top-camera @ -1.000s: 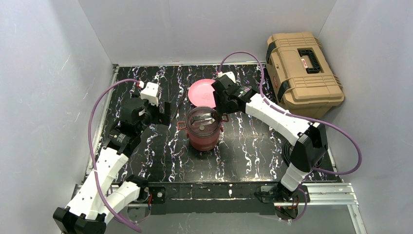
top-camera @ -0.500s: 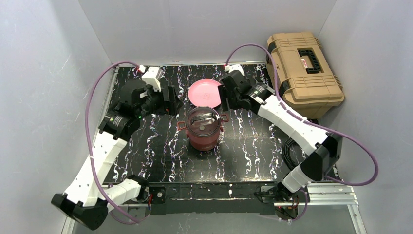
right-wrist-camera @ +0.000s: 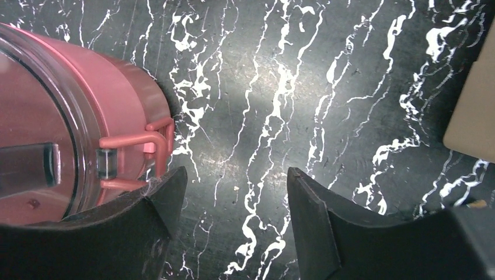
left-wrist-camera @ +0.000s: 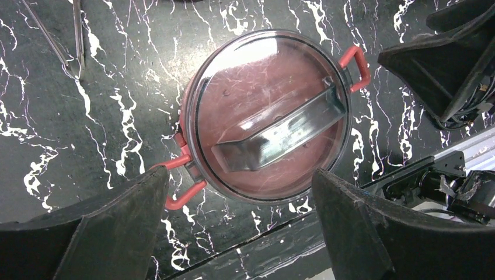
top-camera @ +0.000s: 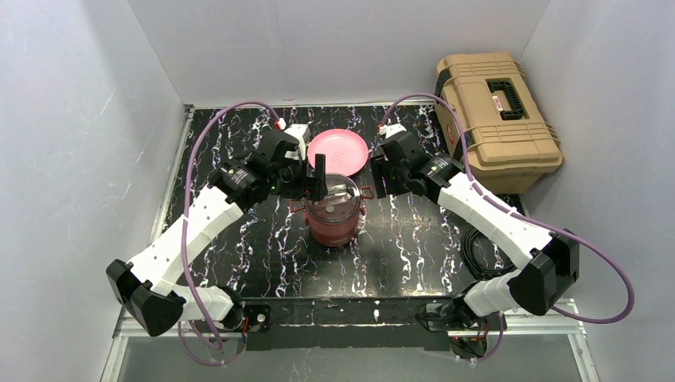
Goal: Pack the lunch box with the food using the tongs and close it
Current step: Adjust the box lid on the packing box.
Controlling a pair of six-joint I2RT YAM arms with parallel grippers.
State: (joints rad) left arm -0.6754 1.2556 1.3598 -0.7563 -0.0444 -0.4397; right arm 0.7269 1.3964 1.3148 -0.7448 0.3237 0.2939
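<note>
The maroon lunch box (top-camera: 333,213) stands mid-table with its clear lid on and a dark handle (left-wrist-camera: 280,131) across the top. Red side clips (right-wrist-camera: 135,156) stick out at both sides. My left gripper (top-camera: 316,181) hovers open over the lid's left rim, and the left wrist view looks straight down on the lid between the jaws (left-wrist-camera: 240,175). My right gripper (top-camera: 380,178) is open just right of the box, its left finger (right-wrist-camera: 157,198) close to a clip, with bare table between the jaws (right-wrist-camera: 236,175). The slim tongs (left-wrist-camera: 73,44) lie on the table left of the box. No food shows.
A pink plate (top-camera: 338,151), bare, lies behind the lunch box. A large tan toolbox (top-camera: 493,119) sits at the back right, on the dark marbled table (top-camera: 414,239). A black cable coil (top-camera: 476,243) lies by the right arm.
My left arm swung right from the table's left side to above the lunch box. My right gripper drew back from the pink plate to the box's right side.
</note>
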